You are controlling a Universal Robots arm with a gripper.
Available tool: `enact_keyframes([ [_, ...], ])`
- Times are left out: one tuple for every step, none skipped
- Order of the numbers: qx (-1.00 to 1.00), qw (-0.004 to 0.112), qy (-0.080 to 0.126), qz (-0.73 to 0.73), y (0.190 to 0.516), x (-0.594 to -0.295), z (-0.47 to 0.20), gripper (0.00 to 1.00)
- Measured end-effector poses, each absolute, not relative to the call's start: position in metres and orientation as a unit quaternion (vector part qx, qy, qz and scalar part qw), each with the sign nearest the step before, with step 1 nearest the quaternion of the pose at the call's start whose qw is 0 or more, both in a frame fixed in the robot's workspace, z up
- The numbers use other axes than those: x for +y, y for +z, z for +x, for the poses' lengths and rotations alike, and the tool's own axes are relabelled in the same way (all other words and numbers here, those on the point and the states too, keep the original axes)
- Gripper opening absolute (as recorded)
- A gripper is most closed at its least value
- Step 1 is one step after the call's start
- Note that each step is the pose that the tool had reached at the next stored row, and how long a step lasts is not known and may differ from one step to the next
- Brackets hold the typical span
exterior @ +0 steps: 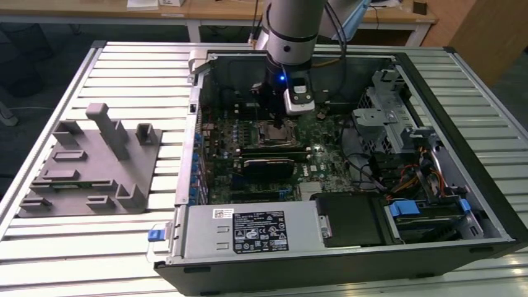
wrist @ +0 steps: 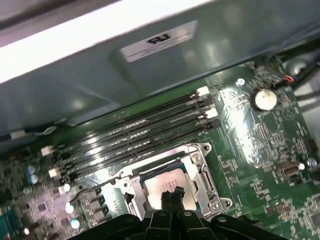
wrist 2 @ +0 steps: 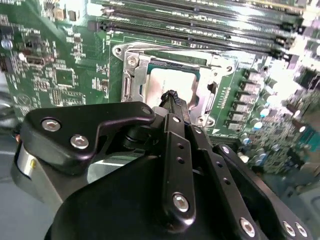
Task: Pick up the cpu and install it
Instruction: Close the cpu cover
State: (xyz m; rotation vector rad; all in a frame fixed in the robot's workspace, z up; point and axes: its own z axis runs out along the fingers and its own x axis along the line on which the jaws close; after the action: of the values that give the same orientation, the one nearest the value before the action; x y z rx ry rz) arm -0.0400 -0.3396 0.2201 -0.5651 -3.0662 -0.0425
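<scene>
The cpu (wrist 2: pixel 170 80) is a pale silver square lying flat inside the metal socket frame (wrist 2: pixel 131 80) on the green motherboard; it also appears in the first wrist view, cpu (wrist: pixel 156 186) within the socket frame (wrist: pixel 200 172). My gripper (wrist: pixel 171 194) hovers just over the chip with its two black fingertips pressed together and nothing between them. In the second wrist view the gripper (wrist 2: pixel 173 97) covers part of the chip's near edge. In the exterior view the arm reaches down into the open computer case, with the gripper (exterior: pixel 276 111) right above the socket (exterior: pixel 277 132).
A grey moulded fixture (exterior: pixel 86 167) sits on the slatted table at the exterior view's left. Inside the case are memory slots (wrist: pixel 140 130), a coin battery (wrist: pixel 265 99), a black block (exterior: pixel 268 167), a power supply (exterior: pixel 247 232), a drive cage (exterior: pixel 384 117) and cables.
</scene>
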Motion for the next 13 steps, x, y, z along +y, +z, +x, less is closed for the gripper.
enact_keyframes([
  [-0.985,0.012,-0.013,-0.172,0.2199,-0.3396,-0.0400,0.11],
  [-0.986,0.012,-0.013,-0.164,0.2198,-0.3396,-0.0400,0.11],
  [-0.988,0.012,-0.013,-0.155,0.2197,-0.3396,-0.0400,0.11],
  [-0.989,0.012,-0.012,-0.146,0.2195,-0.3396,-0.0400,0.11],
  [-0.990,0.012,-0.012,-0.137,0.2194,-0.3396,-0.0400,0.11],
  [-0.992,0.012,-0.012,-0.128,0.2193,-0.3396,-0.0400,0.11],
  [-0.993,0.012,-0.012,-0.118,0.2191,-0.3396,-0.0400,0.11],
  [-0.994,0.012,-0.011,-0.109,0.2190,-0.3396,-0.0400,0.11],
  [-0.995,0.012,-0.011,-0.100,0.2189,-0.3396,-0.0400,0.11],
  [-0.996,0.013,-0.010,-0.091,0.2188,-0.3396,-0.0400,0.11],
  [-0.996,0.013,-0.010,-0.082,0.2187,-0.3396,-0.0399,0.11],
  [-0.997,0.013,-0.009,-0.073,0.2186,-0.3396,-0.0400,0.11],
  [-0.998,0.013,-0.009,-0.064,0.2184,-0.3396,-0.0400,0.11],
])
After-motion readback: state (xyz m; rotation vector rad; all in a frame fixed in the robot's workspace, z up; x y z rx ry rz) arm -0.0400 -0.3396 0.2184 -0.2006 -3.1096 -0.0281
